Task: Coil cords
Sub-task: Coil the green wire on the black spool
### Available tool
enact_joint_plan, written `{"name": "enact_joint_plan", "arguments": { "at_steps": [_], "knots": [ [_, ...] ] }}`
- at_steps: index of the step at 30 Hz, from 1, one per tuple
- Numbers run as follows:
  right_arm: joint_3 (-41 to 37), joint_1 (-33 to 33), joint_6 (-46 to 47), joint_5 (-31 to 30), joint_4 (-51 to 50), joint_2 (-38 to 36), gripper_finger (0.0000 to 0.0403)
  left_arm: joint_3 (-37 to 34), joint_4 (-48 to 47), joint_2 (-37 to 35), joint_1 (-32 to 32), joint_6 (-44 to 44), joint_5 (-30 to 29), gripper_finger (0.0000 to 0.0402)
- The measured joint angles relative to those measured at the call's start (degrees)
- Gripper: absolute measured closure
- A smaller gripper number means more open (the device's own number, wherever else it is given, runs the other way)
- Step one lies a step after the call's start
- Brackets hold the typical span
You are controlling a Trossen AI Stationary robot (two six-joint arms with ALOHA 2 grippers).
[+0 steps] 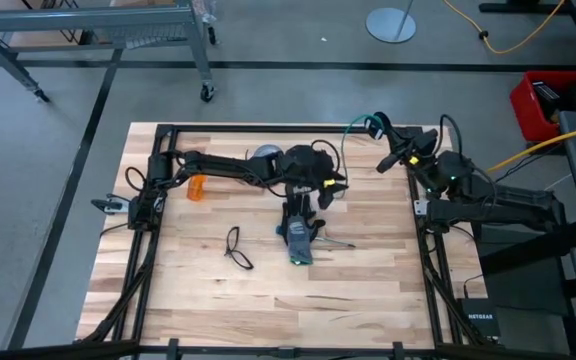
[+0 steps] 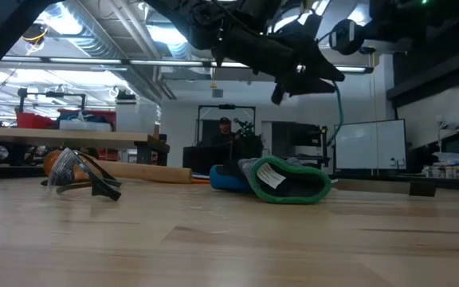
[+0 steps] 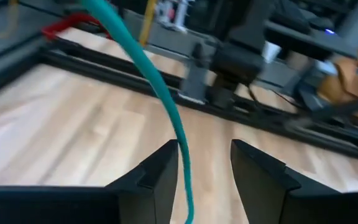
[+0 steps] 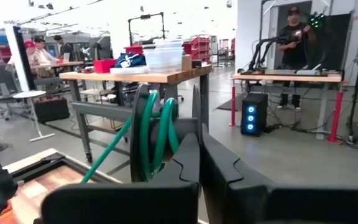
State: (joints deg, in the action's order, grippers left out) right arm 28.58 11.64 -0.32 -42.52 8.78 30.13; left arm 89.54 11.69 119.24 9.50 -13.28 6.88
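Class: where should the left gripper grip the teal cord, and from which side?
Grip the teal cord on its free stretch, coming square across it: it runs between the left gripper's open fingers, while the right gripper pinches the reel holding its wound end.

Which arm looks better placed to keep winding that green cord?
The right. Its gripper is shut on the spool with green cord wound on. The left gripper's open fingers only straddle the cord, guiding it.

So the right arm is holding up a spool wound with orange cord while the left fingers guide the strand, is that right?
Not quite: the cord is teal-green, not orange. The right wrist view shows green turns wound on the spool held at the right gripper, and the left wrist view shows the same teal strand running between the left gripper's open fingers. The rest stands.
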Motion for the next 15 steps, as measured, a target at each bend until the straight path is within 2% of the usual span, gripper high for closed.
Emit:
{"name": "enact_joint_plan", "arguments": {
  "at_steps": [9, 15],
  "knots": [
    [-0.02, 0.00, -0.01, 0.69, 0.06, 0.14, 0.0402, -0.02, 8.47, 0.00, 0.06, 1.75, -8.23, 0.0263],
    [-0.07, 0.00, 1.37, 3.50, 0.44, 0.51, 0.0402, -0.02, 8.93, 0.00, 1.20, 1.75, -14.82, 0.0263]
  ]
}}
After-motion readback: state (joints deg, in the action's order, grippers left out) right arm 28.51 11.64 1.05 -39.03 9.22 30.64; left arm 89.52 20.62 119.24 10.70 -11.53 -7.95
